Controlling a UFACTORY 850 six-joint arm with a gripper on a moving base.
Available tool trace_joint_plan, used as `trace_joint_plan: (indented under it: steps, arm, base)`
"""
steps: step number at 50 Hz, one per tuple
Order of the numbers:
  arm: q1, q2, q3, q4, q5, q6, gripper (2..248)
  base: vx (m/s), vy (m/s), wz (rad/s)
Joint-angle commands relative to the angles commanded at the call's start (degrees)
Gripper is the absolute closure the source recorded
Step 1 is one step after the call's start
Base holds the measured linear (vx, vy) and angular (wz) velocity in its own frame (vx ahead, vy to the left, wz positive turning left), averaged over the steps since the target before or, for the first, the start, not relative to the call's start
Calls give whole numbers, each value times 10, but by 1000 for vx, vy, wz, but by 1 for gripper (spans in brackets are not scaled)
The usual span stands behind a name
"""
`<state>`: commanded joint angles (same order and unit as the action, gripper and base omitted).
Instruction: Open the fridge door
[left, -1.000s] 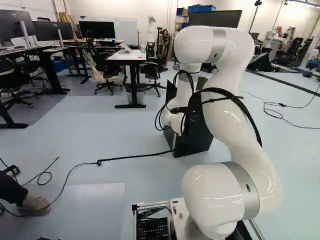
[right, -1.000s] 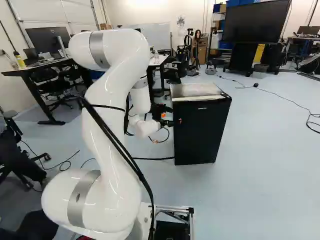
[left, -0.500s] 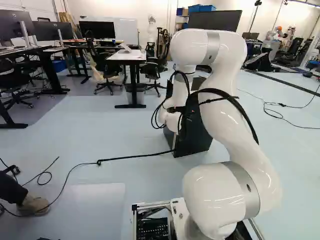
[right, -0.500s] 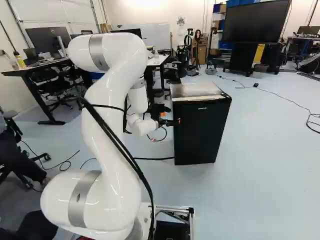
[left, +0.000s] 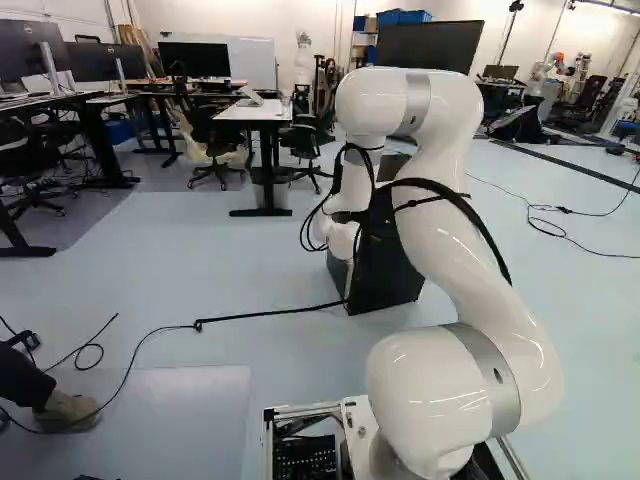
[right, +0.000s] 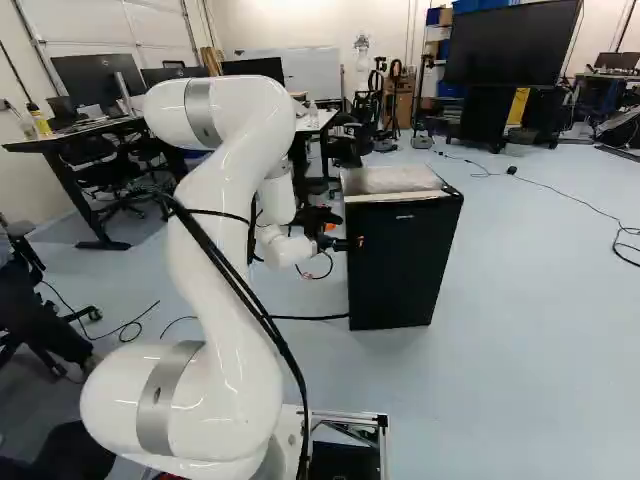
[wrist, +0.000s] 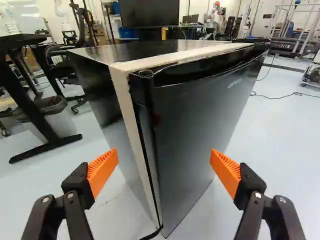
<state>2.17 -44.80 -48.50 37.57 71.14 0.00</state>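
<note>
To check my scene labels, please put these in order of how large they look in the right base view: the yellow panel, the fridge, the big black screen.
1. The fridge, clearly the largest
2. The big black screen
3. The yellow panel, the smallest

The boxy black fridge (right: 401, 262) stands upright on the pale floor (right: 540, 340), its glossy door (wrist: 192, 125) closed.
</note>
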Motion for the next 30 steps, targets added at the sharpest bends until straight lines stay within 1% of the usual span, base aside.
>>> trace_joint_plan:
  steps: [18,30]
  arm:
    - [0,-4,-7,42,0,0,3]
    - [0,-13,-21,53,0,0,3]
  base:
    - [0,0,0]
    - [0,0,0]
